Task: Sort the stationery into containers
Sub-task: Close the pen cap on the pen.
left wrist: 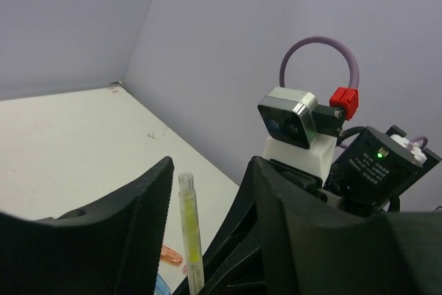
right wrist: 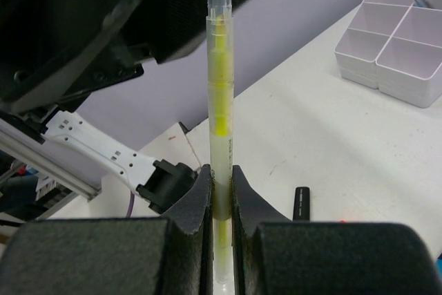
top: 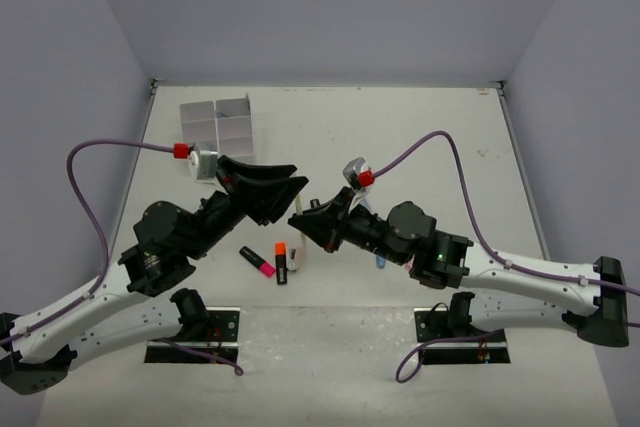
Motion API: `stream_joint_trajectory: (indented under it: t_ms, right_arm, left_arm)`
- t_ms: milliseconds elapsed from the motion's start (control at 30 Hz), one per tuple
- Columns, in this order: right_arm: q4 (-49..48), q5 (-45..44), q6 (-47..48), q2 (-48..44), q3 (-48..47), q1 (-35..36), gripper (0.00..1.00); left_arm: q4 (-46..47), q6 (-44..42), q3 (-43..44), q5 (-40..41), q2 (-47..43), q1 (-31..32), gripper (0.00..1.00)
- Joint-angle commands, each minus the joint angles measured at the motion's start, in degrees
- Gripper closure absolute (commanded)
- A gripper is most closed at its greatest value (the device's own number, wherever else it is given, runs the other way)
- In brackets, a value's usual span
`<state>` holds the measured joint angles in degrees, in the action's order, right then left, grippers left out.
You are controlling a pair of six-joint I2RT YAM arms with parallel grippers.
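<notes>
the right tool (right wrist: 221, 179) is clenching a clear pen with yellow ink (right wrist: 220, 101) low on its barrel, holding it upright between the pads. the left tool (left wrist: 210, 191) is hanging released just beyond, its jaws standing apart on either side of the pen's capped upper end, closer to one finger. below both tools, a pink-ended highlighter (top: 257, 261) and an orange-ended highlighter (top: 282, 262) are lying on the surface (top: 420, 117). well beyond the left tool, the divided white tray (right wrist: 359, 60) is sitting.

One pink highlighter (top: 257, 261), one orange highlighter (top: 281, 263), one yellow pen (right wrist: 221, 101), one tray (top: 216, 113).
</notes>
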<state>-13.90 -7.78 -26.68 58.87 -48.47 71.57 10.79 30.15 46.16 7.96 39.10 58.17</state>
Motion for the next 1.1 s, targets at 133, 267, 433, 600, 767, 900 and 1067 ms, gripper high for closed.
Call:
stream_joint_trajectory:
  t_ms: [133,267,433,600,767,900,1067]
  right_arm:
    - [-1.3,1.8,1.5,-1.0,0.1,0.1,1.00]
    - [-0.8,2.0,1.9,-1.1,-0.4,0.1,1.00]
    - [-0.2,1.5,2.3,-1.6,-0.9,0.1,1.00]
    - [0.9,-0.1,3.2,-1.8,-2.4,0.0,1.00]
    - [2.6,-3.1,5.9,-1.4,-6.7,-0.1,1.00]
    - [6.1,-4.8,9.2,0.7,-15.0,-1.5,1.00]
    - [9.3,-3.4,10.3,4.3,-27.1,-6.1,1.00]
  left_arm:
    - [-5.0,-2.8,5.2,3.4,1.0,0.0,0.71]
    - [-5.6,-2.5,5.0,3.8,1.9,0.0,0.72]
    - [-5.7,-2.2,4.8,3.1,2.9,0.0,0.82]
    - [-5.9,-1.1,4.7,0.8,3.3,0.0,1.00]
    - [-5.6,1.6,2.8,-1.6,3.1,0.0,1.00]
    - [-4.4,4.6,-0.8,-3.6,3.5,0.0,1.00]
    - [1.4,9.1,-8.8,-6.4,2.4,0.1,1.00]
